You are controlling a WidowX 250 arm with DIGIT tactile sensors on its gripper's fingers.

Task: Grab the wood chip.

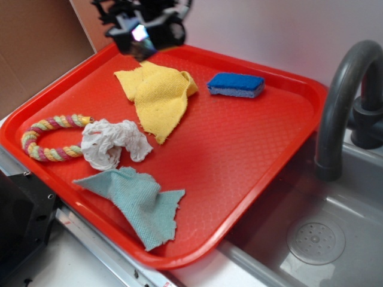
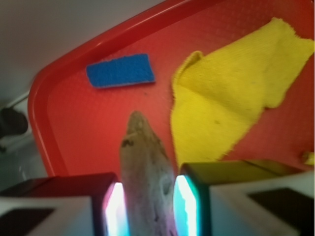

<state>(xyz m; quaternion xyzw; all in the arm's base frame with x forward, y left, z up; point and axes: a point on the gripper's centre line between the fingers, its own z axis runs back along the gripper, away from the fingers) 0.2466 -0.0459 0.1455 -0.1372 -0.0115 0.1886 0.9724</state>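
This looks like a toy kitchen set in a lab. A grey plastic sink (image 1: 311, 239) with a dark faucet (image 1: 344, 101) lies far right of the gripper (image 1: 143, 33), beside a red tray (image 1: 251, 161).

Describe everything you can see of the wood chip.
The wood chip is a rough, tan-brown chunk that tapers to a darker, jagged tip pointing away from the wrist camera. It looks dry and fibrous, with small dark flecks. It sits clamped between the two fingers of the hand, lifted above the red tray, touching neither cloth nor sponge. The exterior view does not clearly show it.
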